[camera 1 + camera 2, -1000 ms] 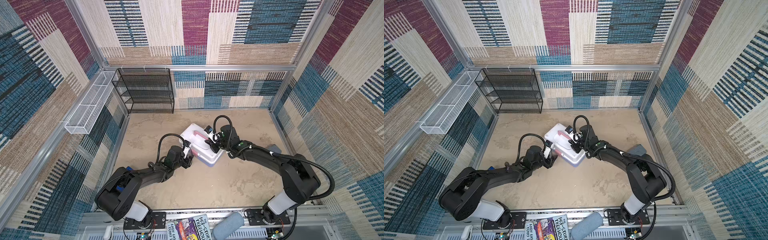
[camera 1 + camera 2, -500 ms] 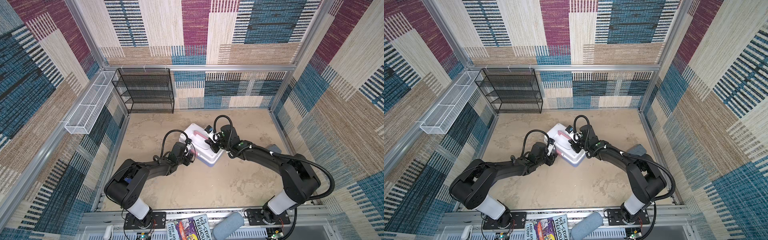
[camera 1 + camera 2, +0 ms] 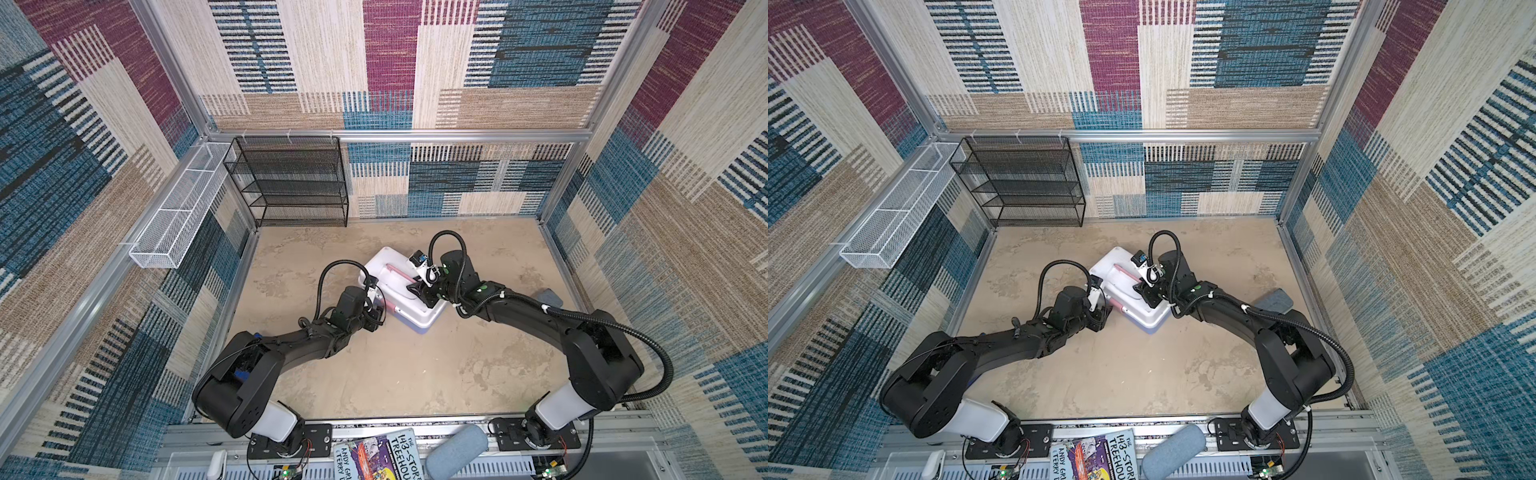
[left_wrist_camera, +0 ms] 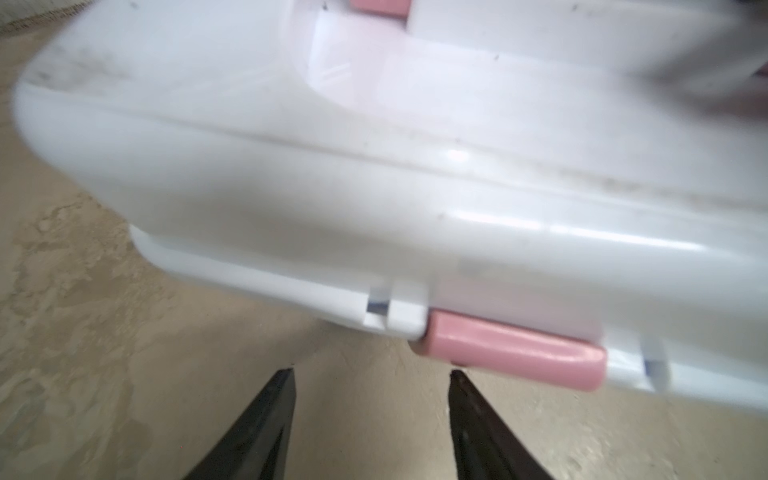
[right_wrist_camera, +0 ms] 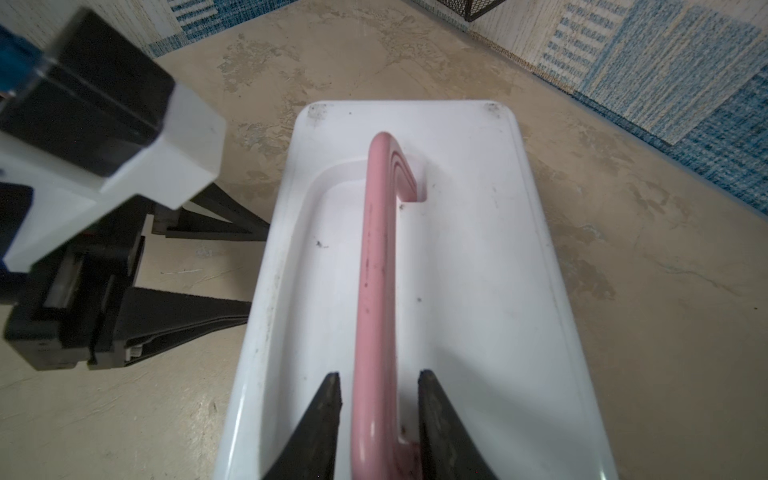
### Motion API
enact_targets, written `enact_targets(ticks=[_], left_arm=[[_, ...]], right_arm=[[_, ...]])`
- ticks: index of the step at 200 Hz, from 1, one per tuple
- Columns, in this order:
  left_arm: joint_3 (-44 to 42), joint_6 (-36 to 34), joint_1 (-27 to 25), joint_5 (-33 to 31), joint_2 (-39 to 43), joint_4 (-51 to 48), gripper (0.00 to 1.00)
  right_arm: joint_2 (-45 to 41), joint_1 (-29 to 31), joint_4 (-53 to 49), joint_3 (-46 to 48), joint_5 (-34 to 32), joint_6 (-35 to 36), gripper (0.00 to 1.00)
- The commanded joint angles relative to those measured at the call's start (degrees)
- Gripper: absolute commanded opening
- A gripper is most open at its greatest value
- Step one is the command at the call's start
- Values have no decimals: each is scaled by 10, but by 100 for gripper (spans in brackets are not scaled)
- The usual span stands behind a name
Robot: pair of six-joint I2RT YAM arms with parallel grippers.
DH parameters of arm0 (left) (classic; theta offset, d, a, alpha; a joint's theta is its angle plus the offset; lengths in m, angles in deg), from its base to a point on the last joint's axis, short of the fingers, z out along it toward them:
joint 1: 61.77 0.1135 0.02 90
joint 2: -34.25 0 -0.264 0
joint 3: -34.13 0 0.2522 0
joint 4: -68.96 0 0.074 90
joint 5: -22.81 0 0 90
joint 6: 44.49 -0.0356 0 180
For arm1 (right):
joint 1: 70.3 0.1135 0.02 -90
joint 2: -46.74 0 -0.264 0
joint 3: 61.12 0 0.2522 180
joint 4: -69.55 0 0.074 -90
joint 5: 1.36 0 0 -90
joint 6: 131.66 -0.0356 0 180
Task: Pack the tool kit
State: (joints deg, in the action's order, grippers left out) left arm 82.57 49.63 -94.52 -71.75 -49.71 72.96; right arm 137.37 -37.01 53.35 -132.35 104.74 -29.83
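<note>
Right hand (image 5: pixel 378 374) apart astride the pink handle (image 5: pixel 376 249); left hand (image 4: pixel 372 374) apart beside the pink latch (image 4: pixel 515 353).

The right gripper (image 5: pixel 379 374) has loosened off the slim pink plastic handle (image 5: pixel 376 270), its jaws now parted. The left gripper (image 4: pixel 372 370) has shifted slightly.

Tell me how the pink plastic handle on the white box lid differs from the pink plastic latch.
The pink handle is a long bent bar; the pink latch is a short rounded block. The handle lies across a recess on top of the white lid; the latch sits at its side edge. The open right gripper straddles the handle; the open left gripper only faces the latch. Both are pink plastic.
</note>
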Motion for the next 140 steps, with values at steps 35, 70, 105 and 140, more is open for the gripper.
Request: enact_targets(ticks=[35,70,105,140], left_arm=[[-9,49,7,-104,56,-72,75],[-28,87,14,-144,80,-78,85],[-26,99,18,-146,81,-105,86],[-29,102,18,-142,87,-103,86]], right_arm=[[-20,0,-15,-4,13,-29,48],[-20,1,-3,-5,32,-54,48],[-41,1,38,7,68,-99,48],[-41,4,71,19,114,-141,47]])
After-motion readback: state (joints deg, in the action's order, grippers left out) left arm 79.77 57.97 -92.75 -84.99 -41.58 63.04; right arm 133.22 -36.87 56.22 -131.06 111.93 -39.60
